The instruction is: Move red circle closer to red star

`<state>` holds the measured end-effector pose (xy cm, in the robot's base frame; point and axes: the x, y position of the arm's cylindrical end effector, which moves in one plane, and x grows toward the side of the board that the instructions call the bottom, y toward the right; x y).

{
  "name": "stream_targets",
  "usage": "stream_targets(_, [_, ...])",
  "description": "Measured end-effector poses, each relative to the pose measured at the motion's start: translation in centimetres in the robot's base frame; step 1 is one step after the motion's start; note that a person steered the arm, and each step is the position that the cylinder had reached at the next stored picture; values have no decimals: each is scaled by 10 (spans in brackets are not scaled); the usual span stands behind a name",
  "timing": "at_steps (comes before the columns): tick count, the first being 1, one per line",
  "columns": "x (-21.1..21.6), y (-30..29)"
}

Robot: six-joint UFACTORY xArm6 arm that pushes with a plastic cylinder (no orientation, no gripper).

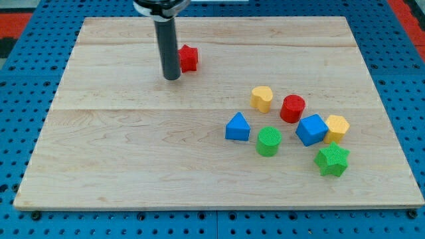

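- My tip, the end of a smooth dark rod with no jaws to open or close, rests on pale wood-grain board, just left of the red star.
- The red circle, a ribbed cylinder, sits well apart toward the view's right, between a yellow heart and a blue cube.

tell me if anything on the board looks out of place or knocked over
Nothing is tipped or damaged. The one oddity: the red star block sits alone near the view's top, beside my tip, while the red circle block and the other six blocks cluster at the view's lower right of the wooden board.
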<state>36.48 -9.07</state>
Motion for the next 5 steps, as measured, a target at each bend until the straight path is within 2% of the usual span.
stream_targets(1, [-30, 11])
stream_targets(2, [-55, 71])
stream_targets(3, [-53, 108])
stream_targets(4, [-33, 190])
stream_targets(5, [-17, 299])
